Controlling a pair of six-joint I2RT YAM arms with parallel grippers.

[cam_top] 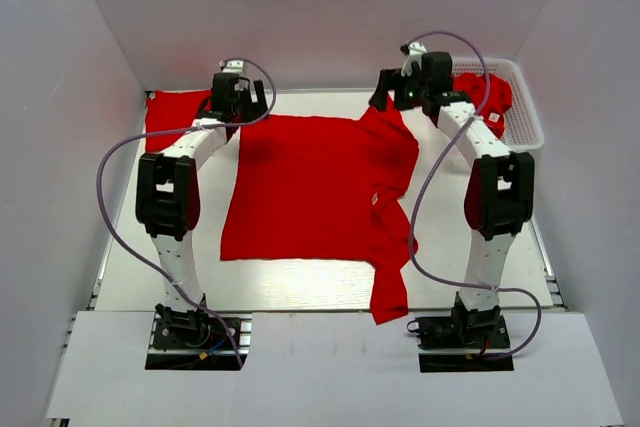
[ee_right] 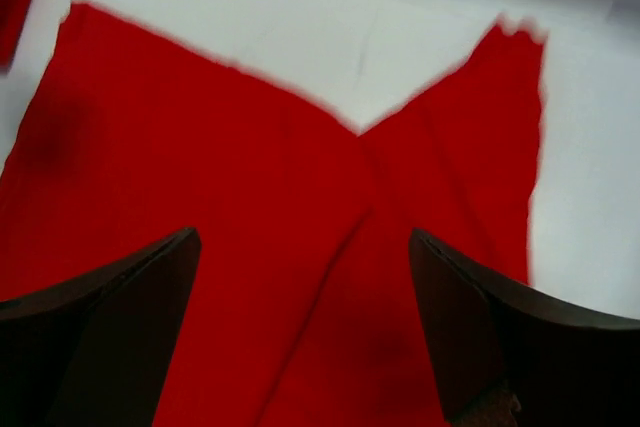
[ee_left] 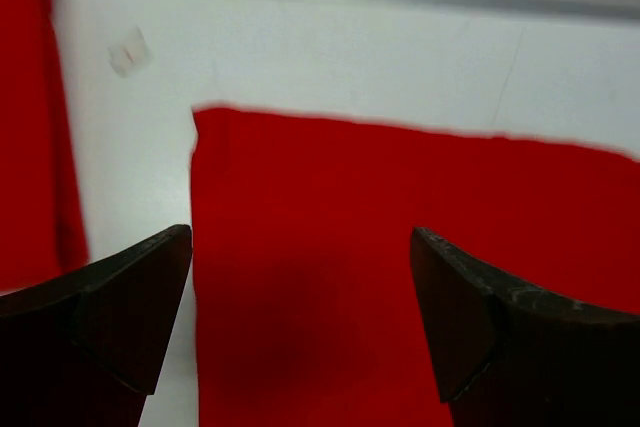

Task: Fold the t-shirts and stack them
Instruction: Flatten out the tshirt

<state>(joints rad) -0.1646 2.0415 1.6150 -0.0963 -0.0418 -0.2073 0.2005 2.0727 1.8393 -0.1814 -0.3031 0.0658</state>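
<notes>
L tool (ee_left: 300, 247), R tool (ee_right: 300, 245) spread; table (cam_top: 300, 292) prob. white.

Arms (cam_top: 168, 197) — white links, blk joints (purple cables (cam_top: 98, 183)).

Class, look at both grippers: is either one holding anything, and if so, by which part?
Nothing is held. The left gripper and right gripper both stand open above the spread t-shirt, gripping no cloth.
</notes>
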